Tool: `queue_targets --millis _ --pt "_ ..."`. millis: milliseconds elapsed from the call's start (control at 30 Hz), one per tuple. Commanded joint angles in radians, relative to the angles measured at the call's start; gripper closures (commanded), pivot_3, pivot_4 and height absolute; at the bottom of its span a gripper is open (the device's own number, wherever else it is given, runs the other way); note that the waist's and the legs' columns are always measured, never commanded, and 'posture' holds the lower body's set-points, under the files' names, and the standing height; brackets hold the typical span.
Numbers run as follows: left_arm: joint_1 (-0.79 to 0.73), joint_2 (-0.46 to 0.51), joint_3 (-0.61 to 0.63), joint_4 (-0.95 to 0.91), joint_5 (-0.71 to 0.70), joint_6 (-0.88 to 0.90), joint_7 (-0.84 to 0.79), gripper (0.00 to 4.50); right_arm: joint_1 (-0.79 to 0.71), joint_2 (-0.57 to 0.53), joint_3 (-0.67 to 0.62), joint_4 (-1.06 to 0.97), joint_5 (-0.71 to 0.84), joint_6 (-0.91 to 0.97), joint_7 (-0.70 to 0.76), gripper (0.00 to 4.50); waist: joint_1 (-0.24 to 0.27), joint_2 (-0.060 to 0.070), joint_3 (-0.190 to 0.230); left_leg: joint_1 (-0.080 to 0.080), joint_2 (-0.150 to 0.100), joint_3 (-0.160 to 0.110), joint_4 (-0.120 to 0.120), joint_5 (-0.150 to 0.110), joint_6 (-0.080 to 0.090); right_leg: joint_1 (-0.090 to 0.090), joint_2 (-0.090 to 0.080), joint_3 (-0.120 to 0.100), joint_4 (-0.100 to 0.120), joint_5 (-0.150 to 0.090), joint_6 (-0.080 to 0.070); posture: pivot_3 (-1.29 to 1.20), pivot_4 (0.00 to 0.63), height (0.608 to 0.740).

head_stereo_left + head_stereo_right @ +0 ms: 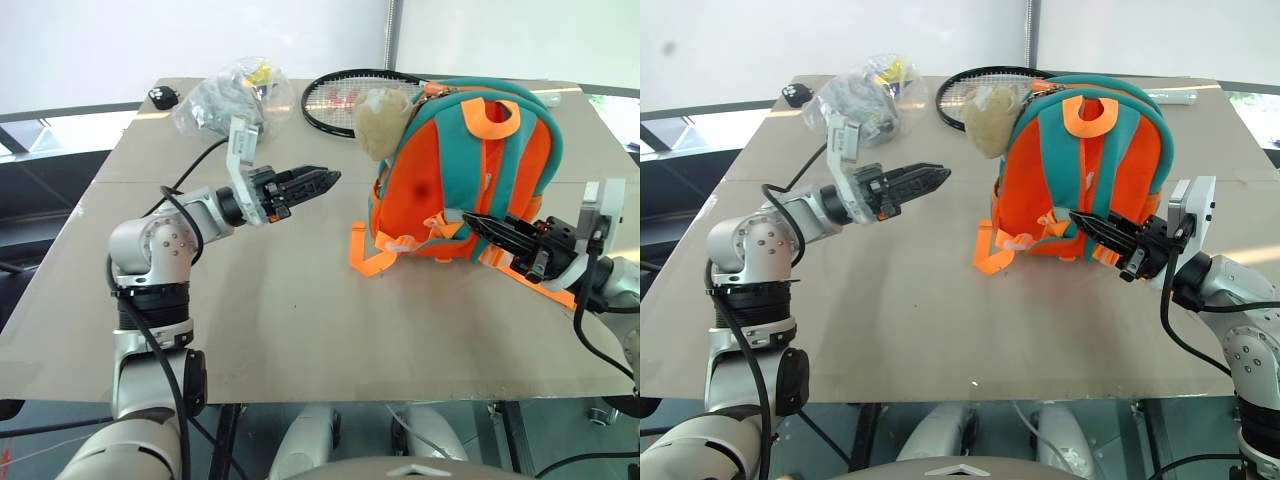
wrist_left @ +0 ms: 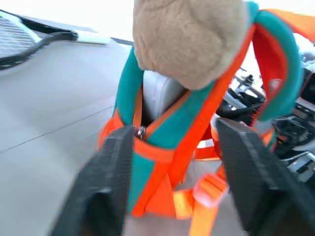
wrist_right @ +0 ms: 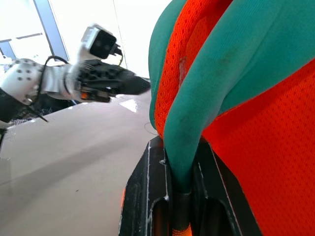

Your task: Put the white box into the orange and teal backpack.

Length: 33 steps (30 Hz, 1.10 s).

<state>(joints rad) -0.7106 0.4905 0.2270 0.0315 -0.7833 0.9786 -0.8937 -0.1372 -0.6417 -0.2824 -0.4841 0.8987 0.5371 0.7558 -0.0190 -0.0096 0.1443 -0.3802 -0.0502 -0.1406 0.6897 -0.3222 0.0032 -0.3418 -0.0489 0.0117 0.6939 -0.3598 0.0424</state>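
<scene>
Your backpack (image 1: 470,175) stands upright on the table (image 1: 300,330), on its right half, with its straps facing you. The plush toy (image 1: 380,122) hangs at its upper left corner, just in front of the racket (image 1: 335,100) that lies flat at the far edge. The box (image 2: 160,93) is already inside the backpack: in the left wrist view you see a strip of its white side through the open zip gap, just under the toy.

Your left gripper (image 1: 318,181) hangs above the table, to the left of the backpack and apart from it, pointing toward the toy. Its fingers (image 2: 110,177) stand spread wide in the wrist view, with nothing between them; the backpack's zip corner sits in the gap beyond them, not touched.

Your right gripper (image 1: 487,229) is at the backpack's lower right, low over the table. Its fingers (image 3: 142,196) are pressed together on a teal shoulder strap (image 3: 197,123), which runs down between them in the right wrist view. The orange mesh of the back panel lies just beside that strap.

A clear bag (image 1: 232,95) of grey items rests at the far left of the table, beside the racket head. A small dark object (image 1: 162,96) lies near the bag at the far left corner.
</scene>
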Motion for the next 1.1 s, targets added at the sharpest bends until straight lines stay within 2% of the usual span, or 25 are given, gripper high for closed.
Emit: queue_targets --millis 33,300,433,533,600,700,733,767,933,1100 --pt "-0.085 -0.053 0.002 -0.041 -0.057 0.053 0.091 0.78 -0.021 -0.016 -0.030 -0.006 0.014 -0.017 0.022 4.50 0.009 0.000 0.000 0.000 0.000 0.000 0.001 0.000 0.000 0.000 0.000 -0.001 0.000 0.000 0.000 0.00 0.150 0.740" --pt "-0.281 -0.169 -0.032 0.125 -0.004 0.088 0.267 0.78 -0.005 -0.017 -0.035 -0.030 0.020 -0.009 0.018 4.50 0.004 0.000 0.000 -0.002 0.001 0.002 0.002 0.000 0.000 0.001 0.001 0.000 0.002 0.000 0.000 0.00 0.150 0.740" --pt "-0.325 -0.178 -0.112 0.201 0.077 0.021 0.232 0.78 0.003 -0.013 -0.038 -0.045 0.021 -0.010 0.006 4.50 0.002 0.000 0.000 -0.001 0.001 0.004 0.002 0.000 0.000 0.002 0.002 0.001 0.002 0.000 0.000 0.00 0.150 0.740" --pt "-0.351 -0.201 -0.108 0.251 0.096 -0.029 0.231 1.58 0.014 -0.012 -0.046 -0.059 0.022 -0.011 -0.007 4.50 0.005 0.000 0.000 -0.002 0.001 0.003 0.002 0.000 0.000 0.002 0.002 0.001 0.002 0.000 0.000 0.00 0.150 0.740" --pt "-0.356 -0.203 -0.105 0.250 0.096 -0.051 0.210 2.46 0.019 -0.007 -0.051 -0.064 0.022 -0.017 -0.019 4.50 0.005 0.000 0.000 -0.002 0.001 0.002 0.002 0.000 0.000 0.002 0.002 0.000 0.001 0.000 0.000 0.00 0.150 0.740" --pt "-0.383 -0.215 -0.037 0.259 0.069 -0.103 0.229 3.85 -0.003 0.027 -0.064 -0.058 0.026 -0.041 -0.067 4.50 0.004 0.000 0.000 -0.002 0.001 0.002 0.002 0.000 0.000 0.002 0.002 0.001 0.002 0.000 0.000 0.00 0.150 0.740" --pt "-0.391 -0.218 -0.021 0.265 0.065 -0.113 0.236 4.26 -0.013 0.037 -0.067 -0.055 0.026 -0.048 -0.080 4.50 0.004 0.000 0.000 -0.002 0.001 0.002 0.002 0.000 0.000 0.001 0.002 0.001 0.001 0.000 0.000 0.00 0.150 0.740" --pt "-0.402 -0.218 -0.004 0.275 0.063 -0.125 0.242 4.45 -0.032 0.054 -0.072 -0.047 0.032 -0.055 -0.102 4.50 0.003 0.000 0.000 -0.002 0.001 0.002 0.002 0.000 0.000 0.001 0.002 0.001 0.001 0.000 0.000 0.00 0.150 0.740" --pt "-0.541 -0.190 0.112 0.336 0.017 -0.181 0.277 4.45 -0.310 0.173 -0.165 0.105 0.049 -0.150 -0.325 4.50 -0.016 -0.001 0.001 -0.002 0.001 0.004 0.001 0.000 0.000 -0.001 0.001 0.000 0.001 0.000 0.000 0.00 0.150 0.740" --pt "-0.504 -0.155 0.139 0.275 -0.009 -0.134 0.308 4.45 -0.427 0.214 -0.216 0.219 0.010 -0.191 -0.461 4.50 -0.023 0.000 0.001 -0.005 0.002 0.005 0.002 0.000 0.000 -0.001 0.001 0.001 0.003 0.000 0.000 0.00 0.150 0.740"
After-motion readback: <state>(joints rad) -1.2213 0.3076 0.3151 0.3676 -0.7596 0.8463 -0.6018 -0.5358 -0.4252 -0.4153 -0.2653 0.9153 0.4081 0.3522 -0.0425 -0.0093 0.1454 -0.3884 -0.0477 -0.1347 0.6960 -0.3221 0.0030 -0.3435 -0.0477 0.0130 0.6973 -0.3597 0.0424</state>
